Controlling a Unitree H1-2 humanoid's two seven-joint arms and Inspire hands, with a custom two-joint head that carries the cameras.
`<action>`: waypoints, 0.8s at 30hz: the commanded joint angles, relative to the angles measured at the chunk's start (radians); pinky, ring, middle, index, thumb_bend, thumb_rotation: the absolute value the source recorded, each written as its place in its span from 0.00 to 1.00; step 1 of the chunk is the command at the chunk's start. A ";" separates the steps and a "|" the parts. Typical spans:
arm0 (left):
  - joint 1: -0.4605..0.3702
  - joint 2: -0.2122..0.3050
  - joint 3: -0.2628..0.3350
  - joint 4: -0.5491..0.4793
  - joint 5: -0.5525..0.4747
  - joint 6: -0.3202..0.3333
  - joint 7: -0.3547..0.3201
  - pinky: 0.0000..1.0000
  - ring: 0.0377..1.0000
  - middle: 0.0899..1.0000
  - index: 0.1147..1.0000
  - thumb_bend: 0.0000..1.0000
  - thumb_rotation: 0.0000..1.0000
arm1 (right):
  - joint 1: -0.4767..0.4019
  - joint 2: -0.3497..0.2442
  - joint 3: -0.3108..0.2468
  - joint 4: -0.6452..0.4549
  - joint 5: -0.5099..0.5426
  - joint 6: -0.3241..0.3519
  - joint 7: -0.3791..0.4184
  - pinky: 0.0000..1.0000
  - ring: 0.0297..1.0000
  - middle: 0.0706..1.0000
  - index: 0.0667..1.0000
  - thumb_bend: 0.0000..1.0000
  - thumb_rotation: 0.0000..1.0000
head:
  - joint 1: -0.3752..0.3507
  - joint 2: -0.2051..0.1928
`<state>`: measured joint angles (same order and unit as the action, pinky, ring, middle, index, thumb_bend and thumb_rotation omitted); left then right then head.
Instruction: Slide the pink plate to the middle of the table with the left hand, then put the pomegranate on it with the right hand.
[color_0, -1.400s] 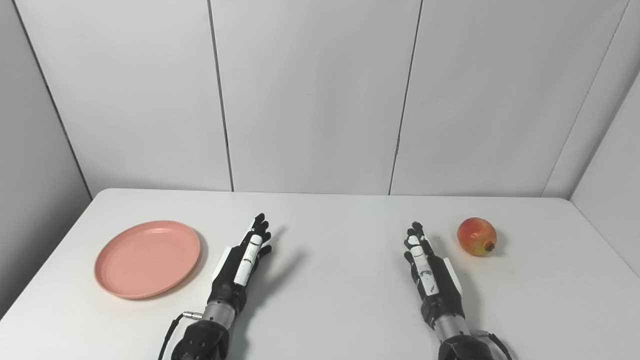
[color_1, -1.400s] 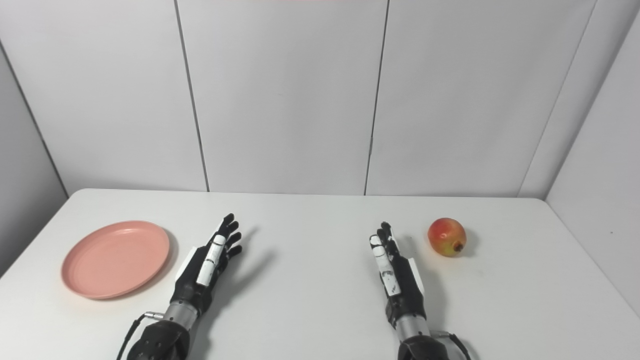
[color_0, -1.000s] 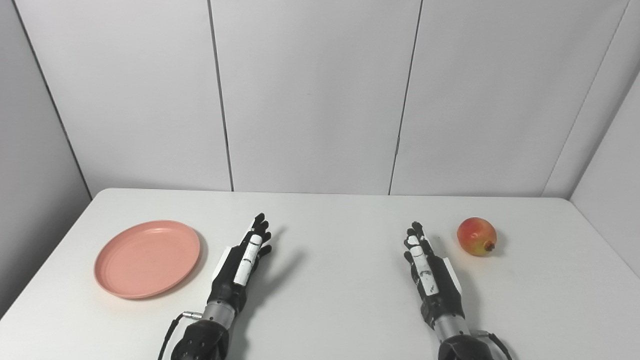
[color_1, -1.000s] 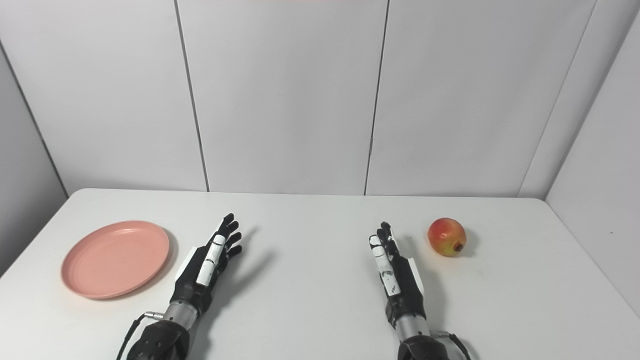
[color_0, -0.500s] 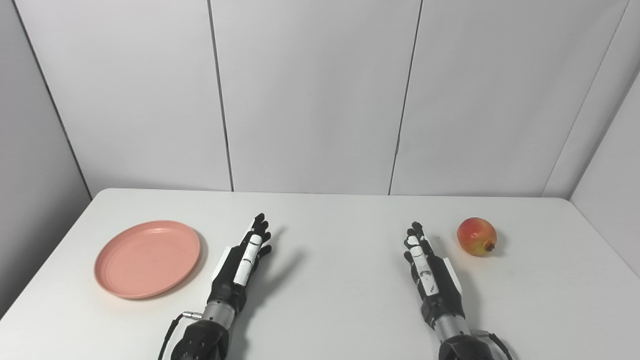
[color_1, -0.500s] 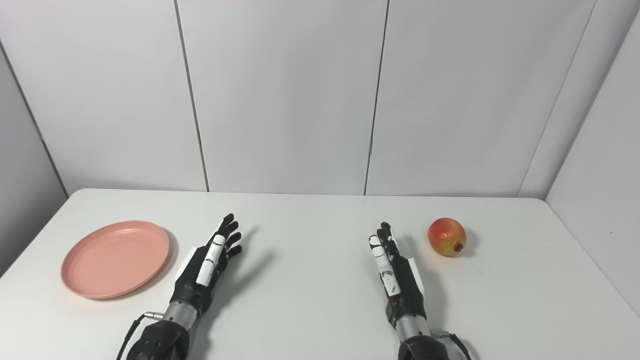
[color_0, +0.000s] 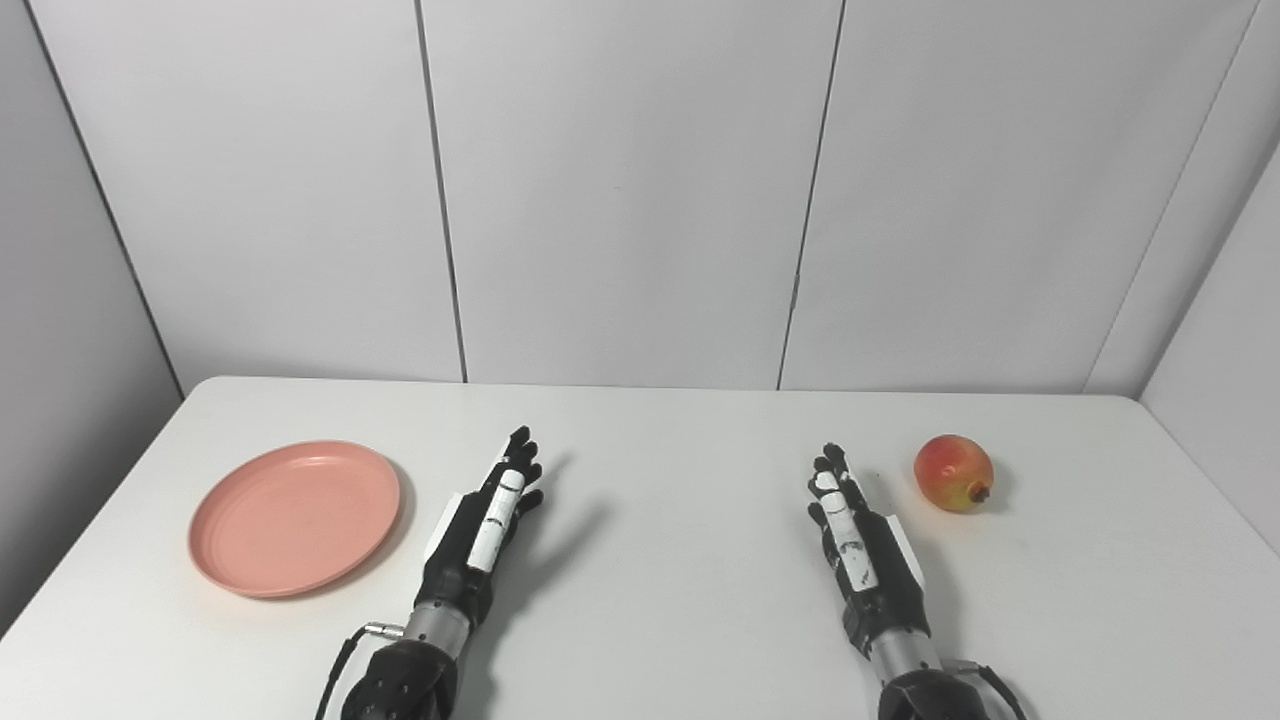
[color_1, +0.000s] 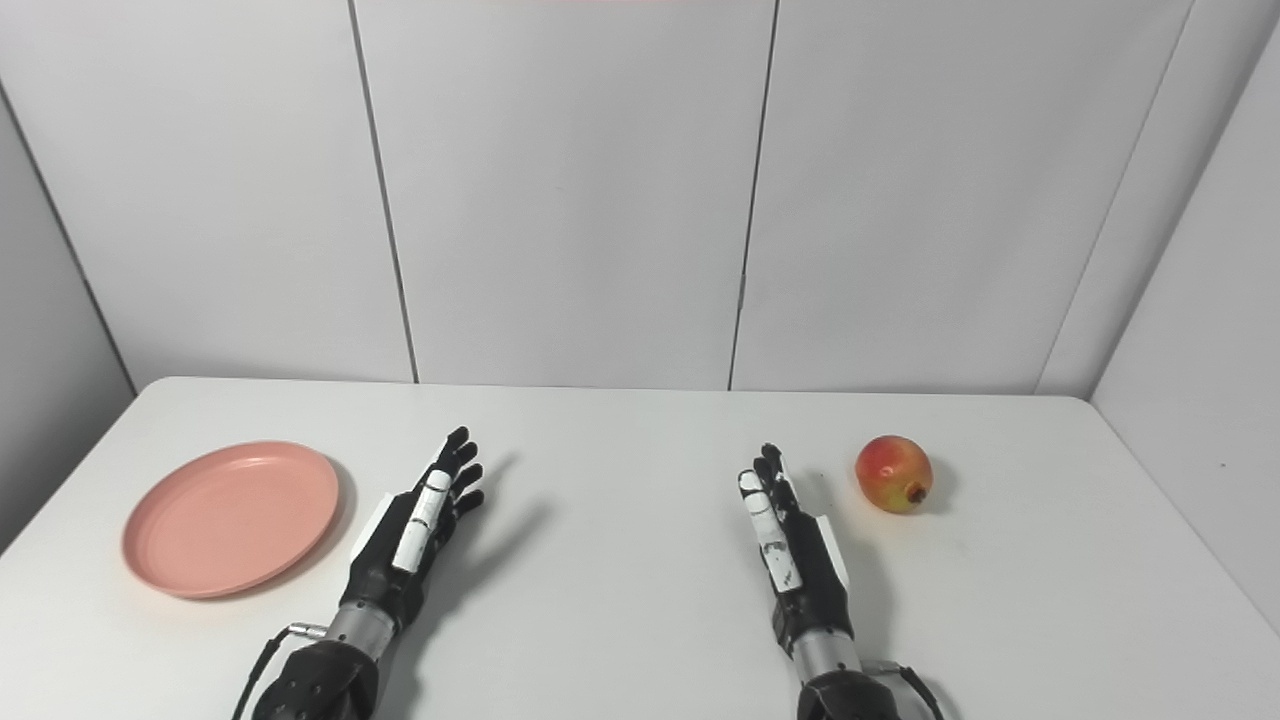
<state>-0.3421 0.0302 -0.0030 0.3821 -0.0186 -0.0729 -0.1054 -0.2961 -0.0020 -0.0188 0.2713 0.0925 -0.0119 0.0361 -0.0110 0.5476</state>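
A white desk (color_0: 660, 600) seen from above and behind two robot arms, with grey wall panels (color_0: 620, 190) at the far side. Taking the centre of the desk as the middle of a clock face, with twelve o'clock toward the wall, a pink plate (color_0: 295, 517) lies flat at about nine o'clock, near the left edge. A pomegranate (color_0: 953, 473), red and yellow, rests on the desk at about two o'clock, its small crown pointing toward the lower right.

The left robot hand (color_0: 480, 530) lies low over the desk at about seven o'clock, edge-on, its fingers stretched out straight and pointing toward one o'clock, holding nothing. The pink plate lies at its nine o'clock, just beside it but not touching; a strip of bare desk shows between the plate's rim and the palm.

The right robot hand (color_0: 860, 545) lies at about five o'clock, also extended with its fingers straight, close together and pointing toward twelve, holding nothing. The pomegranate sits at its one o'clock, near the fingertips (color_0: 830, 462) but apart from them, with bare desk between
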 joint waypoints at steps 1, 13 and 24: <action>0.006 0.013 -0.002 0.008 0.004 0.010 0.002 0.93 0.97 0.99 0.99 0.51 1.00 | -0.033 -0.010 0.002 -0.024 -0.001 -0.003 0.013 1.00 1.00 1.00 1.00 0.58 0.87 | 0.001 0.000; -0.003 -0.041 -0.025 0.051 0.073 0.011 0.096 0.89 0.93 0.95 0.94 0.50 1.00 | -0.010 -0.042 -0.029 -0.020 0.052 -0.035 0.049 1.00 0.99 0.99 1.00 0.52 0.86 | 0.203 -0.072; -0.022 -0.056 -0.055 0.098 0.136 0.016 0.157 0.90 0.93 0.95 0.92 0.57 1.00 | -0.027 -0.059 -0.049 0.037 0.086 -0.066 0.089 1.00 0.99 1.00 1.00 0.51 0.82 | 0.290 -0.121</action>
<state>-0.3763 -0.0128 -0.0483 0.4478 0.1108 -0.0822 0.0383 -0.2989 -0.0521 -0.0614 0.3044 0.1742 -0.0284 0.1131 0.2776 0.4280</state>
